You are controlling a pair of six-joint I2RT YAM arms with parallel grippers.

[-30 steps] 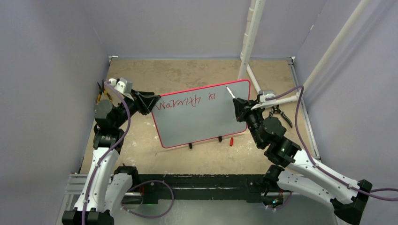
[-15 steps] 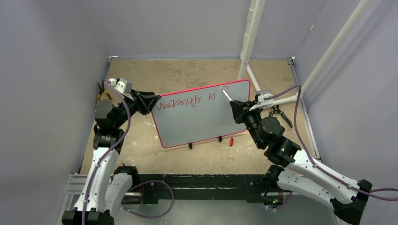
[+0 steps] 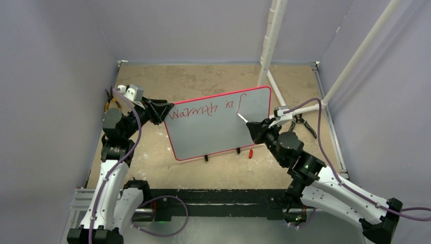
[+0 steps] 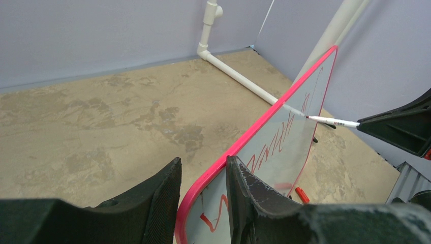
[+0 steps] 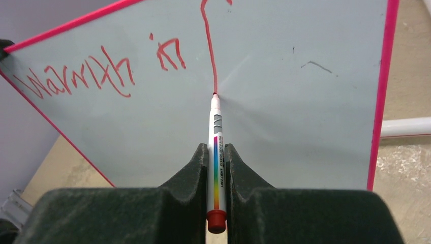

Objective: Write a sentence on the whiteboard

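Red-tipped marker [image 5: 215, 117], pinched by the right gripper [image 5: 216, 148], touches the whiteboard [image 5: 305, 112] (sentence [image 5: 101, 73] reads roughly "Warmth in"); left gripper [image 4: 203, 168] pinches its edge.

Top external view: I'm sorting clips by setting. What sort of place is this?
Probably a lab robot cell, not a home or shop: plain lavender walls box in a worn tan tabletop, white PVC pipe frames the back, and a black mounting rail runs along the near edge.
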